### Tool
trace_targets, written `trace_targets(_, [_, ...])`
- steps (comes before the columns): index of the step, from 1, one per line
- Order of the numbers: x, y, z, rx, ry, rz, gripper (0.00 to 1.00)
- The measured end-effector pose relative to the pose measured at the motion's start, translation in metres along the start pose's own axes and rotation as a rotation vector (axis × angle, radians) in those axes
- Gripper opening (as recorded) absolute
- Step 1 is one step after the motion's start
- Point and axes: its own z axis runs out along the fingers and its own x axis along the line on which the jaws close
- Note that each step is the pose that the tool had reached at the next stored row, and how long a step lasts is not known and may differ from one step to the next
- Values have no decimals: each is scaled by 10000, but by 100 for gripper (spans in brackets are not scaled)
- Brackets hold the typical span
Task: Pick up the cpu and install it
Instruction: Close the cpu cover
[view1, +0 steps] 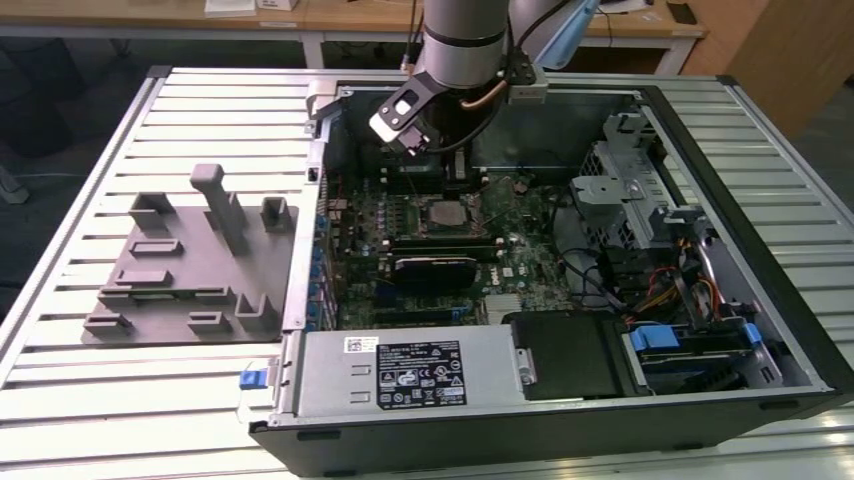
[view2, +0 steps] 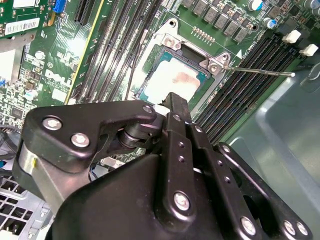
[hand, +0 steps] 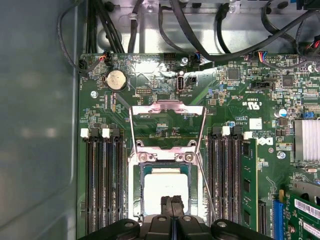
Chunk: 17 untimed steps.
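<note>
The cpu (hand: 162, 186) lies flat in the socket on the green motherboard (hand: 235, 100), silvery top plate up with a smudge on it; it shows too in the second wrist view (view2: 172, 80) and as a small square in the exterior view (view1: 445, 213). The socket's metal load plate (hand: 167, 117) stands hinged open and its thin lever (view2: 260, 71) sticks out to the side. My gripper (hand: 172, 201) hovers right over the chip's near edge, its black fingers pressed together with nothing visible between them (view2: 174, 102). Whether the tips touch the chip is unclear.
The arm (view1: 461, 50) reaches down into an open computer case (view1: 747, 300). Black memory slots (hand: 102, 185) flank the socket. A labelled power supply box (view1: 400, 375), drive cage (view1: 641, 200) and cables (hand: 200, 30) crowd the case. A grey moulded fixture (view1: 200, 260) lies on the slatted table.
</note>
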Motion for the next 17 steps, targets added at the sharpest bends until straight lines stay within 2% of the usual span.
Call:
trace_targets(6, [0,1,-16,1,-2,0,11])
trace_targets(17, [0,6,-178,0,0,1,11])
